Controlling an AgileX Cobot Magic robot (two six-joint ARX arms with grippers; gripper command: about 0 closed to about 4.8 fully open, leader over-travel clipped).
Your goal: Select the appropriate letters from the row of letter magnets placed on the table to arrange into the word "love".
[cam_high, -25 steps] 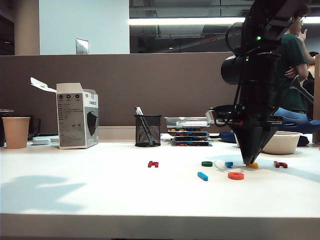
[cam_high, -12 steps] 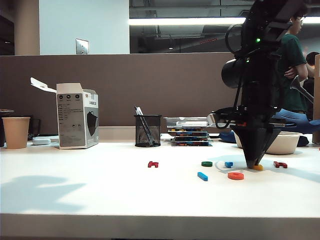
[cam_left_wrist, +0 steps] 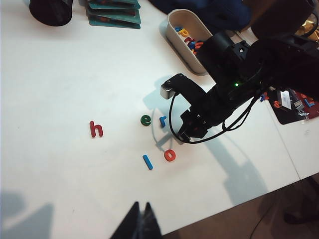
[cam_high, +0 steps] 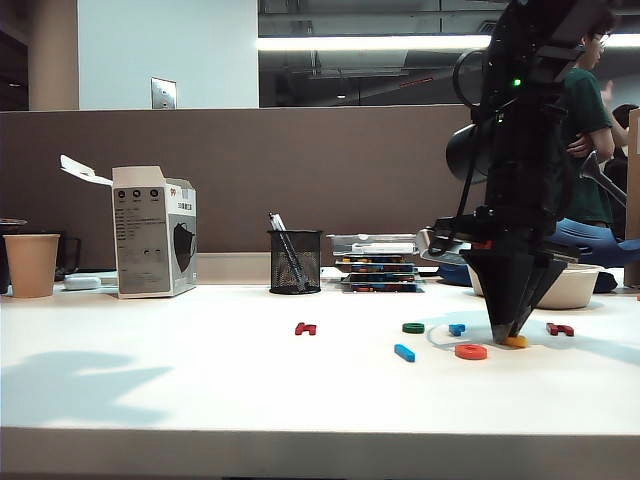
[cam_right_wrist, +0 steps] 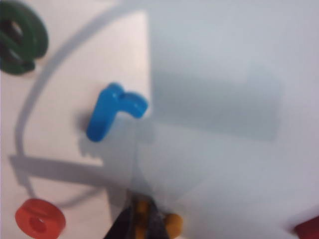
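The right gripper (cam_high: 514, 334) is pointing straight down at the table (cam_high: 200, 380), its tips pinching the yellow v (cam_high: 517, 341). In the right wrist view the dark tips (cam_right_wrist: 142, 224) are clamping across the yellow piece (cam_right_wrist: 172, 224), with only a small nub showing beside them, so the hold is looking narrow and off-centre.

That is the main risk, as I judge it: the v is thin and slick, and a bite on one leg may let it swivel or squirt out once the arm is lifting or sliding it. A second risk is the crowding. The orange o (cam_high: 470, 351) is lying just beside the tips at about nine o'clock in the exterior view, and a low sweep toward it could be nudging it out of line. The blue r (cam_high: 457, 328) is sitting a little farther off at about ten o'clock, the green e (cam_high: 414, 327) beyond it, and one red letter (cam_high: 560, 328) at about two o'clock, all within reach of a careless drag. The blue l (cam_high: 404, 352) is lying past the o at nine o'clock.

The left gripper (cam_left_wrist: 141, 225) is hanging high above the near edge of the table, well apart from the letters, its fingers pressed together on nothing.
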